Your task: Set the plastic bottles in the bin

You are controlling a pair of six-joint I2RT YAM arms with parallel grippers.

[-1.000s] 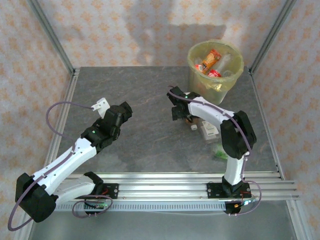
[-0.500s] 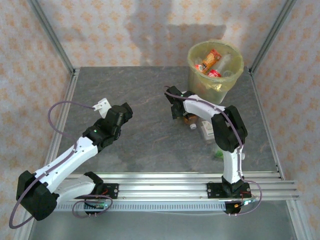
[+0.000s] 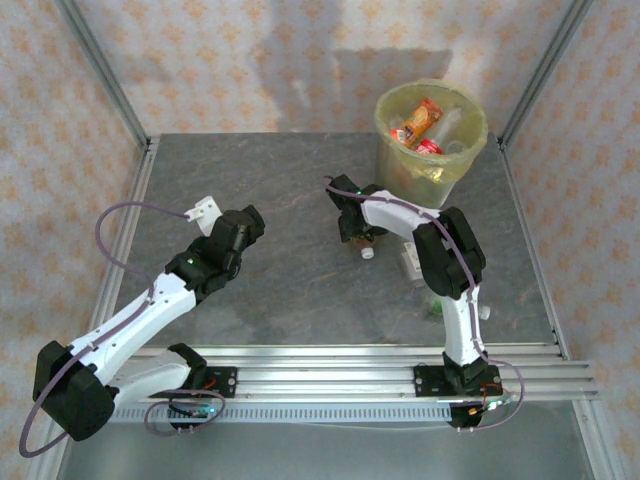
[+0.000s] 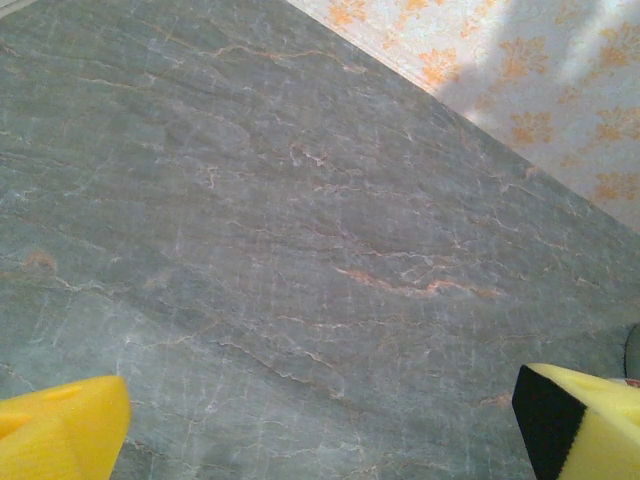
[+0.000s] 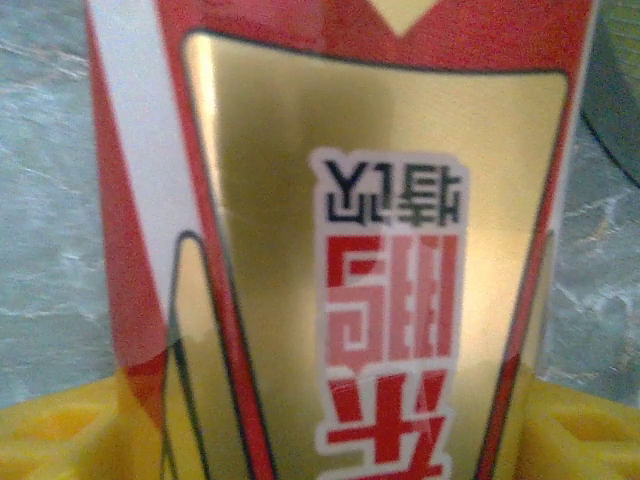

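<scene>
A plastic bottle (image 5: 370, 230) with a red and gold label stands between the yellow pads (image 5: 60, 430) of my right gripper (image 5: 330, 440), which is closing on its body. From above, that gripper (image 3: 360, 236) sits left of the bin, the bottle's white cap (image 3: 367, 252) poking out below it. The pale yellow-green bin (image 3: 385, 128) at the back right holds several bottles (image 3: 422, 120). Another pale bottle (image 3: 412, 262) lies partly hidden under the right arm. My left gripper (image 3: 205, 210) is open over bare grey table at the left, nothing between its yellow fingers (image 4: 590, 420).
A small green-labelled item (image 3: 437, 308) lies by the right arm's base link. Metal frame posts (image 3: 140, 140) and patterned walls border the grey stone-look table (image 3: 290, 190). Rails (image 3: 330, 370) run along the near edge.
My right gripper has slid a little left and narrowed its jaws onto the red and gold bottle, whose cap moved left with it. The left arm has stayed still.
</scene>
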